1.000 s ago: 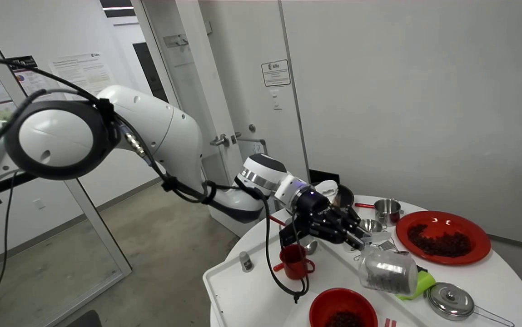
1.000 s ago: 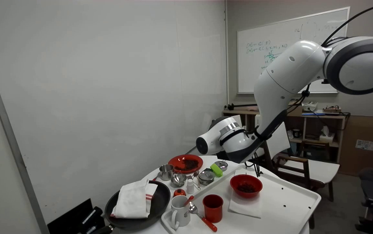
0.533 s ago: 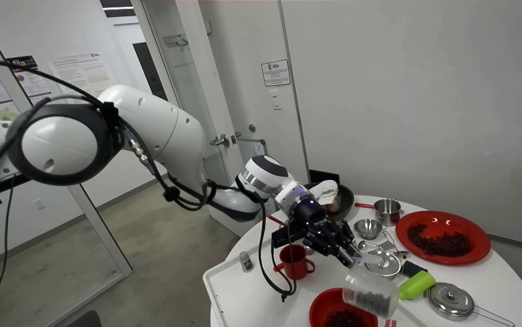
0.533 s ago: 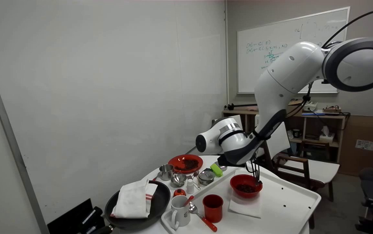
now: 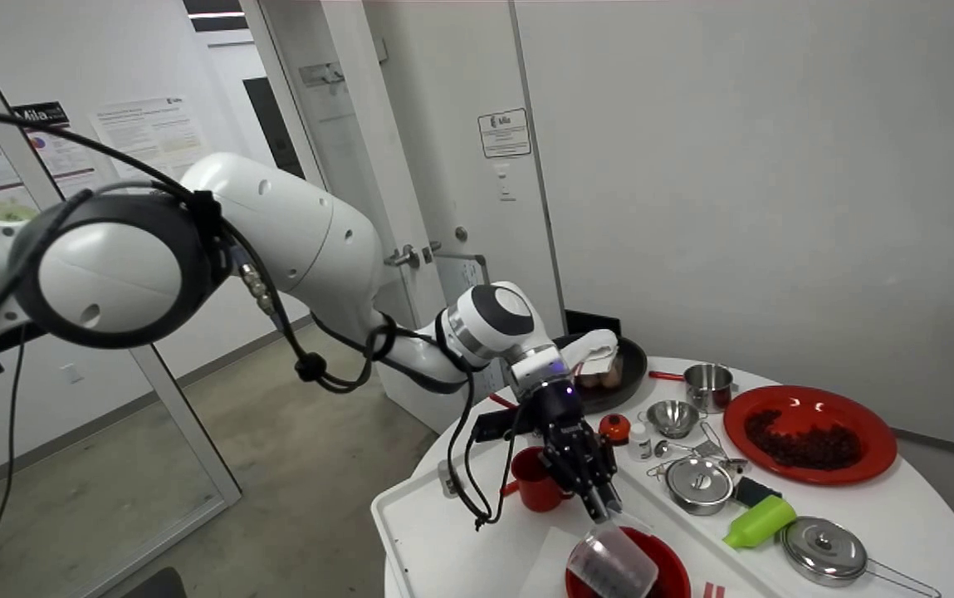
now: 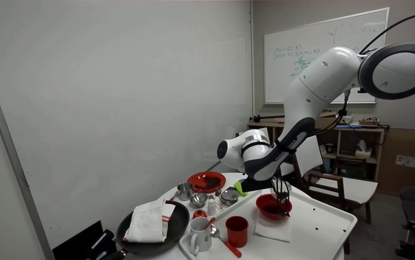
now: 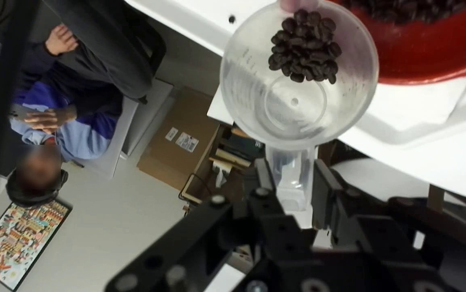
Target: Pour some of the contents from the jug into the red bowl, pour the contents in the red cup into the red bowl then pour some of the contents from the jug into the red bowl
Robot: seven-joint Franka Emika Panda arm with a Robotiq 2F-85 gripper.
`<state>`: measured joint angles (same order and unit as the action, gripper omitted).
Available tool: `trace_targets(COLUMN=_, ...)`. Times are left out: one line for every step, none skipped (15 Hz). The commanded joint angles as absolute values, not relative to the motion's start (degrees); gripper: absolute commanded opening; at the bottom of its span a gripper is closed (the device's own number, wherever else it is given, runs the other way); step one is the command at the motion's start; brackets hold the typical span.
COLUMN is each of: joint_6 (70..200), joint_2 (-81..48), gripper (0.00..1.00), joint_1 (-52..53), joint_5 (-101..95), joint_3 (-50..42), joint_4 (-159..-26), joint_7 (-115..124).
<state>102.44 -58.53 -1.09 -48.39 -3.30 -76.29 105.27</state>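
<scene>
Red bowl (image 5: 672, 555), on the tray (image 6: 332, 216), a white napkin (image 6: 274, 234) beneath; largely masked by the jug (image 7: 293, 101) and cut by the lower edge in an exterior view, crossed by the arm's cables (image 6: 342, 112) in an exterior view, cropped in the wrist view.

Jug: clear, tilted, its handle (image 7: 291, 184) clenched between the jaws. Dark beans (image 7: 303, 48) inside, heaped on the side opposite the handle; whether any fall cannot be told.

Red cup (image 5: 538, 486), upright on the tray; partly behind the jaws in an exterior view.

Surface (image 5: 921, 515): white, curved edge. Bears, besides the tray with its loose dark specks (image 6: 316, 228), a large red dish (image 5: 846, 413), a frying pan (image 6: 182, 216) with a white cloth (image 6: 146, 225), a steel pot (image 5: 709, 386) and a green object (image 5: 763, 522).

Room: pale wall (image 6: 120, 108); whiteboard (image 6: 283, 86), script mostly illegible; seated person (image 7: 86, 136), face blurred, inverted in the wrist view.

Against one second earlier: jug, then apart from the bowl in an exterior view, now overlaps it there; bowl and cup unmoved; an orange round object (image 5: 614, 428) and a white bottle (image 5: 641, 443), then largely hidden behind the jaws, now exposed.
</scene>
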Motion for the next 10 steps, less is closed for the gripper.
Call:
trace_targets(joint_6=102.4, joint_2=-57.5, gripper=0.09, joint_1=-1.9, joint_5=-39.4, joint_3=-2.7, joint_4=-75.5, joint_7=95.5)
trace_targets(joint_6=101.9, joint_2=-57.2, gripper=0.09, joint_1=-1.7, joint_5=-36.9, joint_3=-2.9, joint_4=-75.5, joint_7=93.2)
trace_targets(joint_6=101.6, joint_2=-56.9, gripper=0.09, joint_1=-1.2, joint_5=-34.6, joint_3=-3.5, joint_4=-75.3, joint_7=91.6)
trace_targets(joint_6=101.9, joint_2=-56.0, gripper=0.09, joint_1=-0.6, joint_5=-33.1, joint_3=-4.4, joint_4=-75.7, joint_7=91.0)
trace_targets(joint_6=102.2, joint_2=-55.2, gripper=0.09, joint_1=-0.2, joint_5=-31.8, joint_3=-5.1, joint_4=-75.9, joint_7=90.6)
trace_targets(joint_6=102.8, joint_2=-53.6, gripper=0.09, joint_1=0.0, joint_5=-30.4, joint_3=-5.6, joint_4=-76.8, joint_7=90.0)
trace_targets(joint_6=103.1, joint_2=-52.1, gripper=0.09, joint_1=0.2, joint_5=-29.1, joint_3=-5.8, joint_4=-77.7, joint_7=88.9)
trace_targets(joint_6=103.2, joint_2=-50.7, gripper=0.09, joint_1=0.0, joint_5=-27.2, joint_3=-5.2, joint_4=-78.4, joint_7=85.9)
trace_targets(joint_6=103.3, joint_2=-49.6, gripper=0.09, joint_1=-0.2, joint_5=-25.2, joint_3=-4.6, joint_4=-78.9, joint_7=82.4)
trace_targets(joint_6=103.1, joint_2=-48.7, gripper=0.09, joint_1=0.0, joint_5=-23.6, joint_3=-4.3, joint_4=-79.4, joint_7=79.7)
